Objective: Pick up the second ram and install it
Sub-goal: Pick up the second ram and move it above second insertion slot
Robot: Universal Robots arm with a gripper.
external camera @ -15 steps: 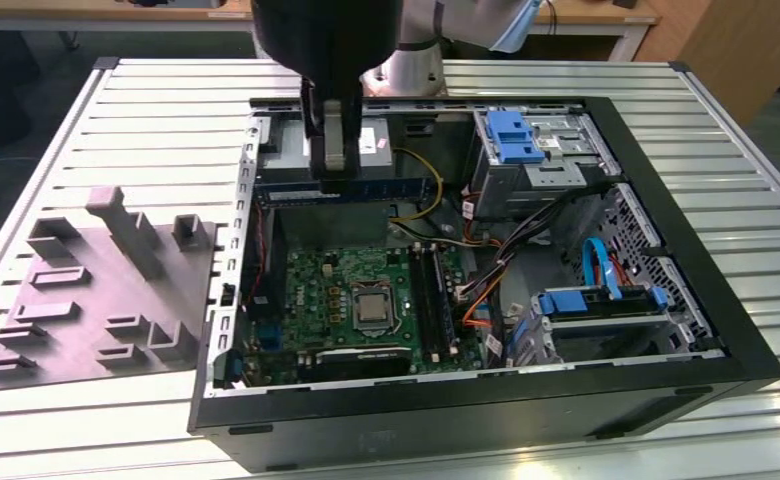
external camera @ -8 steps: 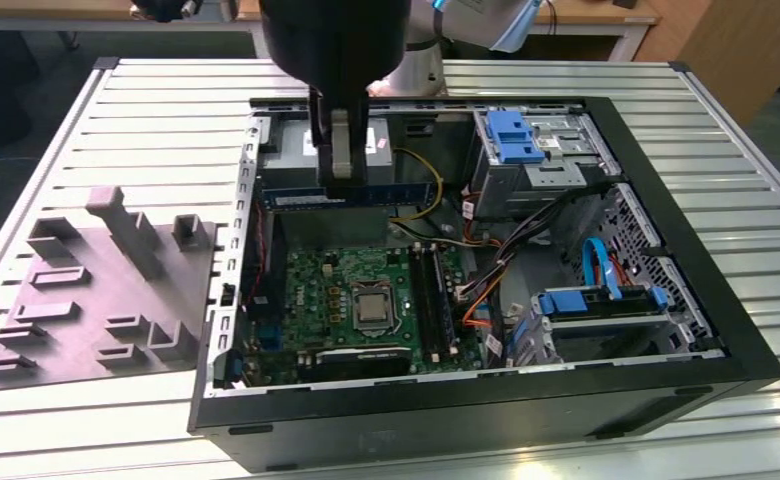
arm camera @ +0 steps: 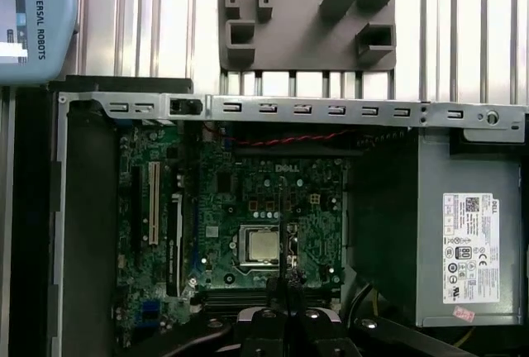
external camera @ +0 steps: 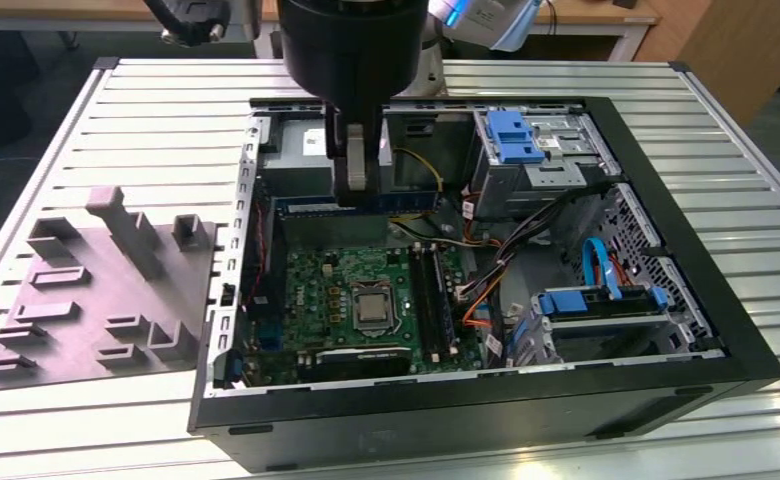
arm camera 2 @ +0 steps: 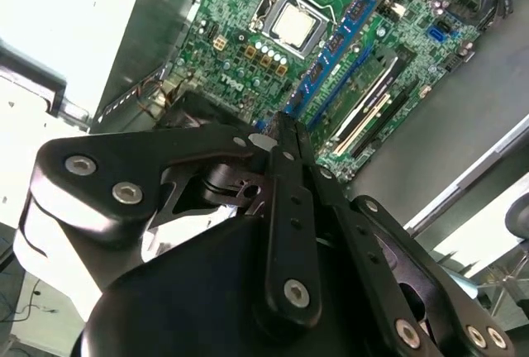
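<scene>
Gripping entry: the gripper, fingers closed onto the flat faces of the second ram. In the exterior view the hold sits at about mid-length. Judged reason: a middle pinch keeps the stick balanced and leaves its lower edge free for a slot.

Item held: the second ram, blue, with black chips on the face seen in the second wrist view. It hangs inside the open case, raised clear of the motherboard and touching nothing but the fingers, probably to clear the parts below.

Long axis: level, one end pointing to the exterior view's left and the other to its right. That sets it crosswise to the black slots, which run near to far there. The second wrist view makes it look closer to in line with them, so the true angle is unsettled.

Beyond: a grey fixture on the slatted table, close beside the case.
</scene>
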